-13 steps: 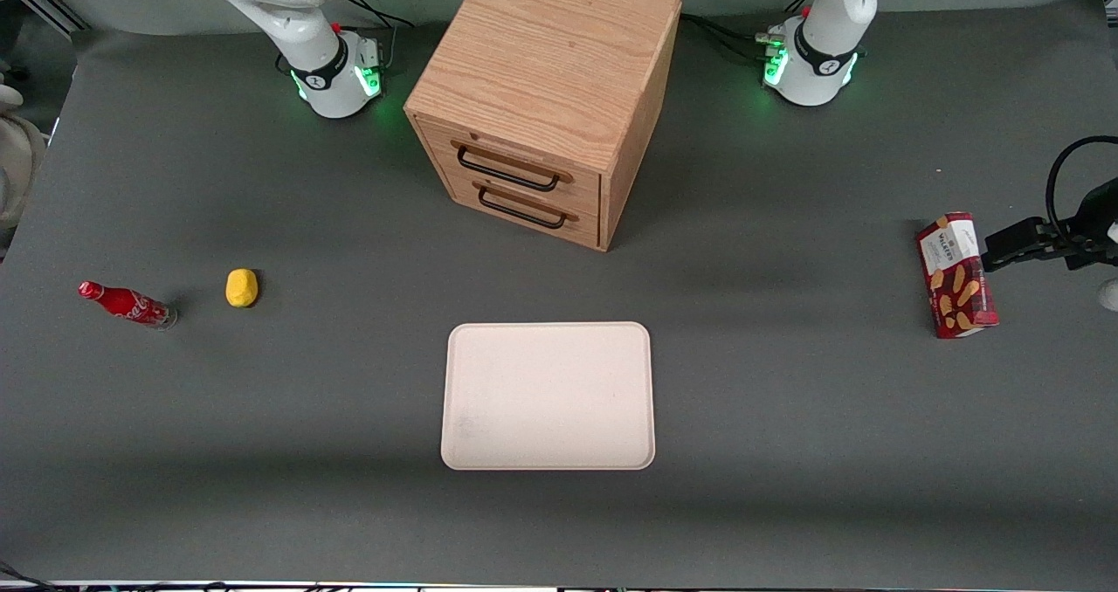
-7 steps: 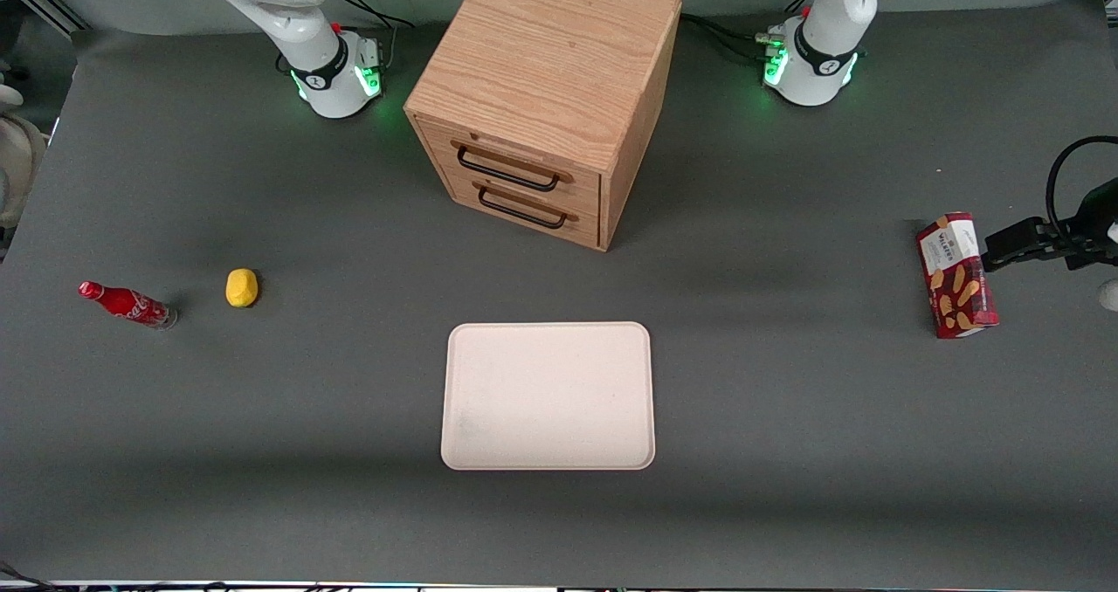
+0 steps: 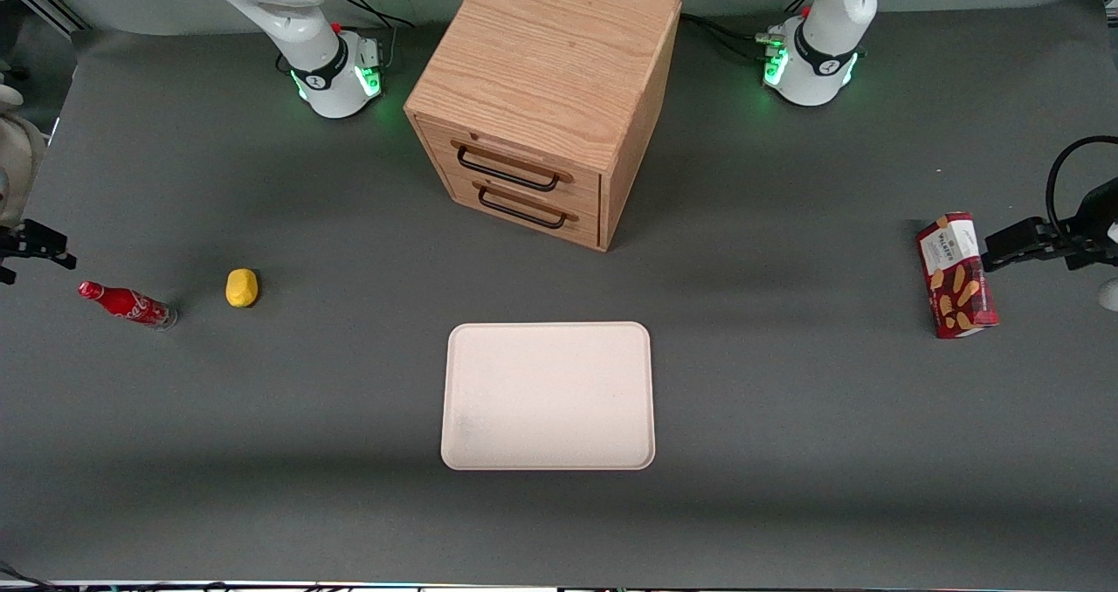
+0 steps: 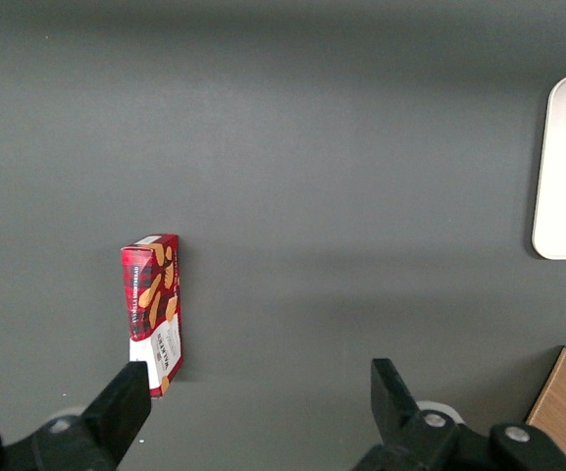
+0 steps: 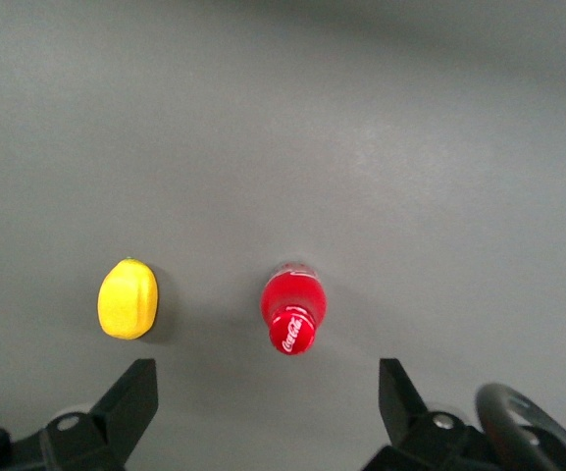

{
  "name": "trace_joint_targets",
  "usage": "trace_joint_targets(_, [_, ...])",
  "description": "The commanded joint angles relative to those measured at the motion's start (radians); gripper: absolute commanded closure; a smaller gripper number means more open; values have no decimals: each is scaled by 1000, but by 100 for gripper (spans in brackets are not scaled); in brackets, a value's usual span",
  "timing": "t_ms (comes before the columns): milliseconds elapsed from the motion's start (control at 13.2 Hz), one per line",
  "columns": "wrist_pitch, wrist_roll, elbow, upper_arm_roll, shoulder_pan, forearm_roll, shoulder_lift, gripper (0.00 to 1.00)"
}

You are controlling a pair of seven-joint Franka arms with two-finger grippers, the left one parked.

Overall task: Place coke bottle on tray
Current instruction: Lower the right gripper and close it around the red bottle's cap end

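Note:
The coke bottle (image 3: pixel 127 304) is a small red bottle with a red cap, standing on the grey table at the working arm's end. The right wrist view looks down on its cap (image 5: pixel 292 332). My right gripper (image 3: pixel 37 244) shows at the edge of the front view, raised above the table near the bottle. In the right wrist view the gripper (image 5: pixel 266 402) is open and empty, and the bottle lies just ahead of the gap between the fingers, not touched. The cream-pink tray (image 3: pixel 548 395) lies flat mid-table, nearer the front camera than the cabinet.
A yellow lump (image 3: pixel 242 287) sits beside the bottle, on the tray's side of it, and also shows in the right wrist view (image 5: pixel 128 298). A wooden two-drawer cabinet (image 3: pixel 541 94) stands mid-table. A dark red snack box (image 3: pixel 956 275) lies toward the parked arm's end.
My right gripper has come into the front view at the working arm's end, close to the bottle. The bottle, lump and tray have not moved.

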Motion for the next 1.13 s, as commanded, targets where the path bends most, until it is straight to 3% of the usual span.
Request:
trace_joint_targets(0, [59,-86,-9,-28,17,84,57,0])
trace_joint_targets(151, [87,-117,-11,-31,17,118,95,0])
trace_joint_targets(1057, [155,-114,-45,-34,15,135,137,3])
